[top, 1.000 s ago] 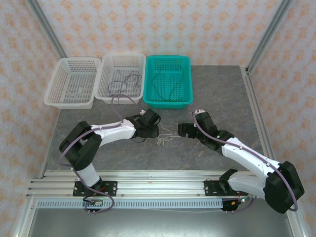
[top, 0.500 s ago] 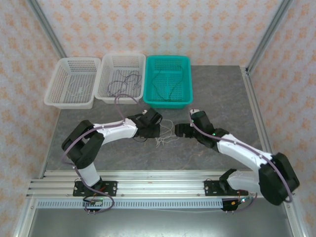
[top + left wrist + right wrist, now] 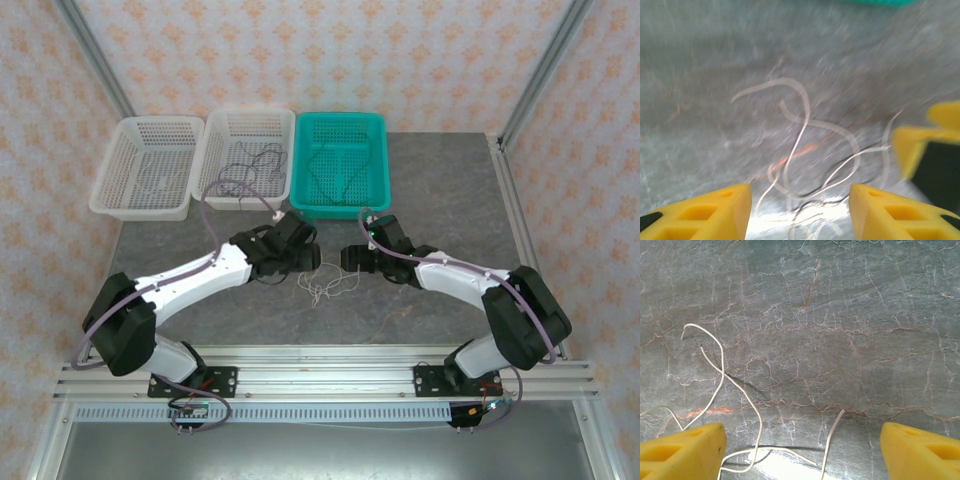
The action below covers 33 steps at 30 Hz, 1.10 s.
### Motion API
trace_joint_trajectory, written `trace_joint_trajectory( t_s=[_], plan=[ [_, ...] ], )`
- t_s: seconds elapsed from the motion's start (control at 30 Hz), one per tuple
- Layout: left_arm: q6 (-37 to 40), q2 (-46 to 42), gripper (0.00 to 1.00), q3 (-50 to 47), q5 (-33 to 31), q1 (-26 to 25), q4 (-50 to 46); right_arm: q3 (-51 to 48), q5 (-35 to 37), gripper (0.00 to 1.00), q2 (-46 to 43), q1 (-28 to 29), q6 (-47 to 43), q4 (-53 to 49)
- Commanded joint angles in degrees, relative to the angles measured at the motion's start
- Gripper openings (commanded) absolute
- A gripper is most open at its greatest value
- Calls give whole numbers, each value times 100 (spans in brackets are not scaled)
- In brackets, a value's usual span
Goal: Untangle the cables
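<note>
on the grey counter (image 3: 440, 200) between the 2 arms, the whitish cables (image 3: 328, 285) lie loosely tangled just on the near side of the left claw (image 3: 312, 258) and right claw (image 3: 347, 260), the left partly open and the right spread wide, gripping nothing, and now farther out and closer together than 1 second ago.

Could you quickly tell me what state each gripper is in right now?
Left gripper: open, holding nothing; whitish cable lies loose below its fingers.
Right gripper: open, holding nothing.
</note>
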Motion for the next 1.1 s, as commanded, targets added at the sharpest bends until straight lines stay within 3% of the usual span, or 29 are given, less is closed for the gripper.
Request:
trace_joint_trajectory(
  t_s=[0.0,0.13,0.37,0.53,0.57,0.77,0.93,1.07],
  plan=[
    [-589,221,54,467,-553,64,-215,-183,168,82,-195,-4,-69,119],
    [-1634,932,47,868,-907,176,-248,-218,361,85,-437,-11,-43,-55],
    [-3476,1857,38,761,-670,293,403,-339,559,86,-822,-4,5,-232],
    [-3641,2118,45,641,-767,315,924,-524,631,86,-1077,-10,4,-246],
    [-3681,2172,51,637,-752,327,973,-548,640,87,-1114,-10,16,-249],
    [-3760,2453,49,562,-670,377,1114,-623,690,87,-1277,-7,-16,-342],
    [-3401,2742,34,686,-631,464,1027,-658,703,87,-1363,-6,-17,-365],
    [-3252,2771,11,800,-683,487,772,-624,702,87,-1437,-11,-107,-477]
  ],
)
